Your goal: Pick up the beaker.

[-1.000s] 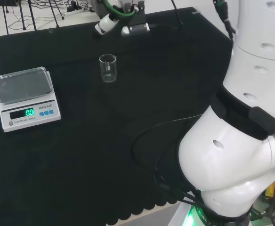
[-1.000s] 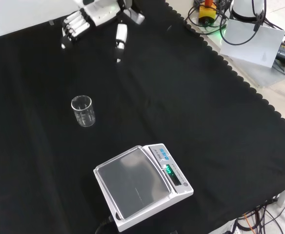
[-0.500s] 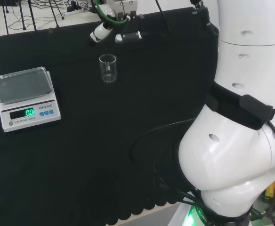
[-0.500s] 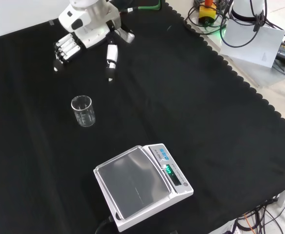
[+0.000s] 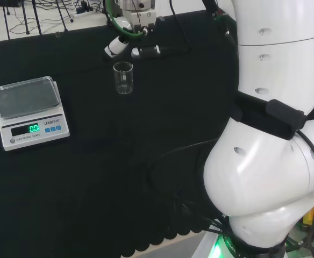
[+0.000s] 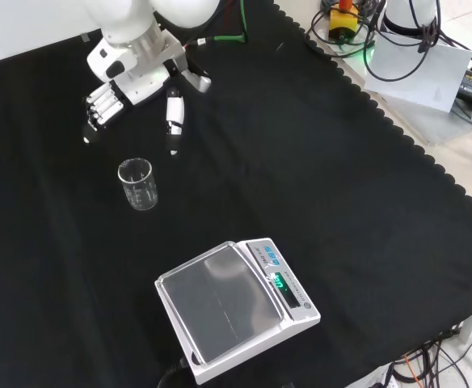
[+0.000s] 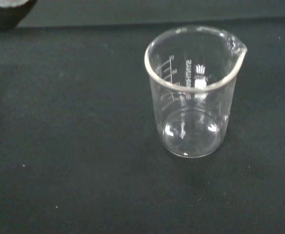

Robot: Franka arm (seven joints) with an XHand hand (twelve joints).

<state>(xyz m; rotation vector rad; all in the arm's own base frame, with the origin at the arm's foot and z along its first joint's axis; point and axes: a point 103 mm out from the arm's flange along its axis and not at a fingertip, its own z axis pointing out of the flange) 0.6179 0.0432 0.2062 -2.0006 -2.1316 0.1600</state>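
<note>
Black cloth (image 6: 317,162) covers the bench. On it stand one clear beaker (image 6: 137,184) and one scale (image 6: 234,307), well apart. In front view the hand (image 6: 131,81) hangs just above the beaker, not touching it, fingers (image 6: 99,113) straight and spread from the thumb (image 6: 172,121). Wrist view shows more: the beaker (image 7: 193,90) is upright, empty, w/ a pouring lip.

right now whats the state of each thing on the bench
beaker: upright on the cloth, empty, not held
hand: open, fingers straight, above and apart from the beaker
scale: switched on, display lit, pan bare
</note>
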